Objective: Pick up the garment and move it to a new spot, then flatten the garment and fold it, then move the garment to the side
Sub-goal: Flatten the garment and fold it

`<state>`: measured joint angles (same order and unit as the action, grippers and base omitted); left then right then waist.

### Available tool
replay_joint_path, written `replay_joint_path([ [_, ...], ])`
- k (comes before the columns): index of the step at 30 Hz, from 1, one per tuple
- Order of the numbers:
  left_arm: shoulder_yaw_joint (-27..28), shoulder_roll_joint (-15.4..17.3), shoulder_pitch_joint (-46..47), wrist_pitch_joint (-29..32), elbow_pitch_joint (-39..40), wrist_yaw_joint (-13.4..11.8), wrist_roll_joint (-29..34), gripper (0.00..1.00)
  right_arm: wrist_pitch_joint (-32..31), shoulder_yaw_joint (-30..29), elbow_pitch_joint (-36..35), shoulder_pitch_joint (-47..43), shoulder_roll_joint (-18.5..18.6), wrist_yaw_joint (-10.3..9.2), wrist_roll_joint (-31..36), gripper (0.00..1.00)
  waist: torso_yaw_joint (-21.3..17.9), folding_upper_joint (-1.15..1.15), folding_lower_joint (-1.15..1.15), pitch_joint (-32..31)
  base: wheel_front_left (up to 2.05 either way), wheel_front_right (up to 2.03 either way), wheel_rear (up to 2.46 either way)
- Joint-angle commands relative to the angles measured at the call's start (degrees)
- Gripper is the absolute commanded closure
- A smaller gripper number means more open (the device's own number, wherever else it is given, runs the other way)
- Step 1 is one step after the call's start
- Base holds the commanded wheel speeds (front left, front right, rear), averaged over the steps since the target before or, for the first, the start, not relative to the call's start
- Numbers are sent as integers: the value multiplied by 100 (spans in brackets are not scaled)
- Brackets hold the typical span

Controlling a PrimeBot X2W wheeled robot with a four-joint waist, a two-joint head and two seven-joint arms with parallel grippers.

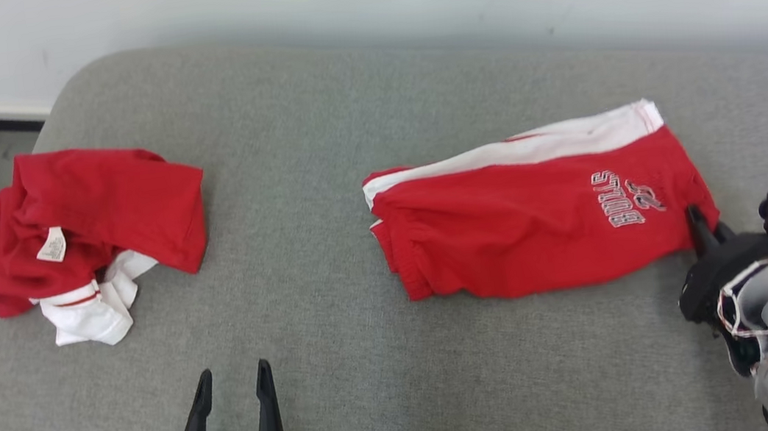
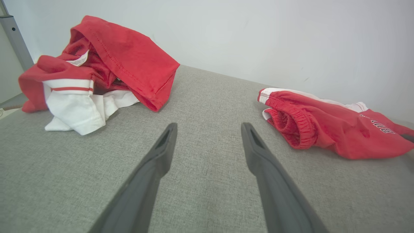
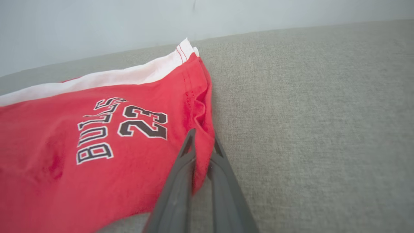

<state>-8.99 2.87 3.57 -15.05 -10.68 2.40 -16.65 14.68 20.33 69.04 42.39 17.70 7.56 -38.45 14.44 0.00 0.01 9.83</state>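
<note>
Red shorts (image 1: 534,225) lie folded on the right of the grey cushion (image 1: 378,394); the right gripper (image 3: 203,138) pinches their near-right hem corner, probably to drag them aside, while the left gripper (image 1: 234,374) hangs spread.

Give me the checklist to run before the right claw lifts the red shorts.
1. Right claw pinching the hem of the red fabric shorts with white side stripe: ok.
2. Left claw open, apart from cloth: ok.
3. Shorts apart from the crumpled red-and-white fabric shirt: ok.
4. Bare grey woven cushion beside the shorts for a new spot: ok.
5. All layers caught in the pinch: cannot tell.
</note>
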Motion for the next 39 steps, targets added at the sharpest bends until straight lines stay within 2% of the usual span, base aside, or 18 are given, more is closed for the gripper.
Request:
replay_joint_path([
  [1,25,3,-99,-18,-30,7,59,0,21,-21,-53,-158,15,-16,-56,100,-181,0,-1,-278,0,0,0],
  [10,203,4,-411,-18,-109,160,207,0,55,-244,-1406,-1470,179,-16,-523,100,-542,0,-1,-769,0,0,0],
  [16,219,4,-527,-18,-128,184,220,0,56,-403,-2084,-2427,101,-15,-686,100,-658,0,-1,-913,0,0,0],
  [21,249,3,-628,-18,-148,202,224,0,56,-453,-2302,-2851,40,-16,-626,100,-788,0,-1,-927,0,0,0],
  [26,296,5,-634,-18,-166,198,213,0,35,-581,-2163,-2969,-12,-16,-572,100,-843,0,-1,-949,0,0,0],
  [27,296,4,-630,-18,-172,199,208,0,34,-611,-2101,-2948,0,-16,-534,71,-842,0,-1,-950,0,0,0],
  [28,293,4,-626,-18,-178,200,205,0,32,-626,-2068,-2922,-16,-16,-519,18,-840,0,-1,-952,0,0,0],
  [29,285,4,-622,-18,-181,198,202,0,27,-644,-2045,-2896,-23,-15,-513,0,-834,0,-1,-960,0,0,0],
  [35,310,5,-717,-18,-125,131,141,0,3,-834,-2130,-2584,204,-16,-188,0,-806,0,-1,-1058,0,0,0],
  [39,330,5,-728,-18,-112,126,139,0,-229,-819,-2038,-2314,208,-16,-40,0,-810,0,-1,-1063,0,0,0],
])
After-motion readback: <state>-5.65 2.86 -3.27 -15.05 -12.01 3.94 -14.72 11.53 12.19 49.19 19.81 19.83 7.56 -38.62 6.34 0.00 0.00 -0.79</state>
